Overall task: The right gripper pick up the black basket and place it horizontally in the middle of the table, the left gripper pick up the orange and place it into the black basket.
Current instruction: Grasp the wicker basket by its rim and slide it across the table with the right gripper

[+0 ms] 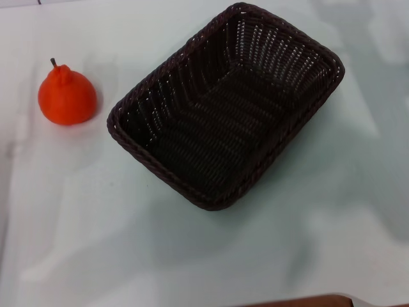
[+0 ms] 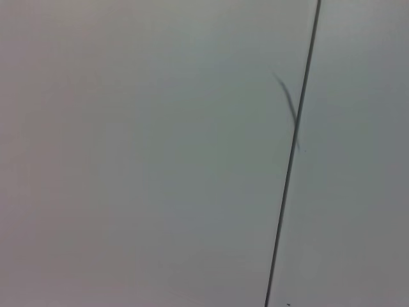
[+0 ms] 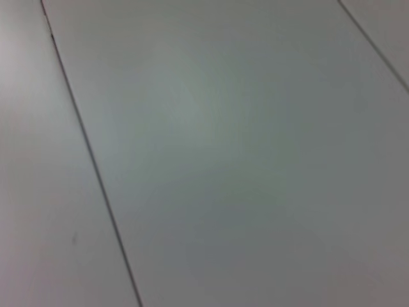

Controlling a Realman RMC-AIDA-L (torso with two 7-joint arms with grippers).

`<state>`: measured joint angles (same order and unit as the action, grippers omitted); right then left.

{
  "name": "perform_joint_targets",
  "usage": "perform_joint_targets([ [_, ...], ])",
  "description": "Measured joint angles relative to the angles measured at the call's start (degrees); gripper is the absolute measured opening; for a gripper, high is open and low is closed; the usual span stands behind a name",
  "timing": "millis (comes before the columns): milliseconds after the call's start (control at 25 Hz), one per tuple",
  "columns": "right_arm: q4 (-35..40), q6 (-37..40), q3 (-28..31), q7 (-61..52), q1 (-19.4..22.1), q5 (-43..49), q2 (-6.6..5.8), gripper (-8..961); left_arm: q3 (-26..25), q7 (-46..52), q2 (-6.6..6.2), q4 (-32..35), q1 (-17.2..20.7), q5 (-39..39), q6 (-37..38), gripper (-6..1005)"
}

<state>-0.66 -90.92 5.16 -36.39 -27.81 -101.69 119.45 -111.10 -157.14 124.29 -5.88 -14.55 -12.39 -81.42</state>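
Neither gripper shows in any view, so their state can't be told; both wrist views show only pale panels with thin dark seams. Black basket (image 1: 227, 105) sits upright, angled diagonally on the table (image 1: 96, 211), right of centre. Orange (image 1: 66, 96) rests on the table just left of it, apart, stem up.

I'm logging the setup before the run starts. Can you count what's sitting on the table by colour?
Orange: 1, the orange, left of the basket and apart from it
Black: 1, the basket, lying at a slant, nothing inside
Total: 2 things on the white table. No pincer is in view.
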Motion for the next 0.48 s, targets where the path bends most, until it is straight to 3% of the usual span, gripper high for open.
perform_joint_targets([
  [480, 7.7, 1.7, -9.3, -9.5, 1.7, 0.0, -0.13, 911, -0.4, 0.1, -0.01, 0.0, 0.4, 0.0, 0.0, 919],
])
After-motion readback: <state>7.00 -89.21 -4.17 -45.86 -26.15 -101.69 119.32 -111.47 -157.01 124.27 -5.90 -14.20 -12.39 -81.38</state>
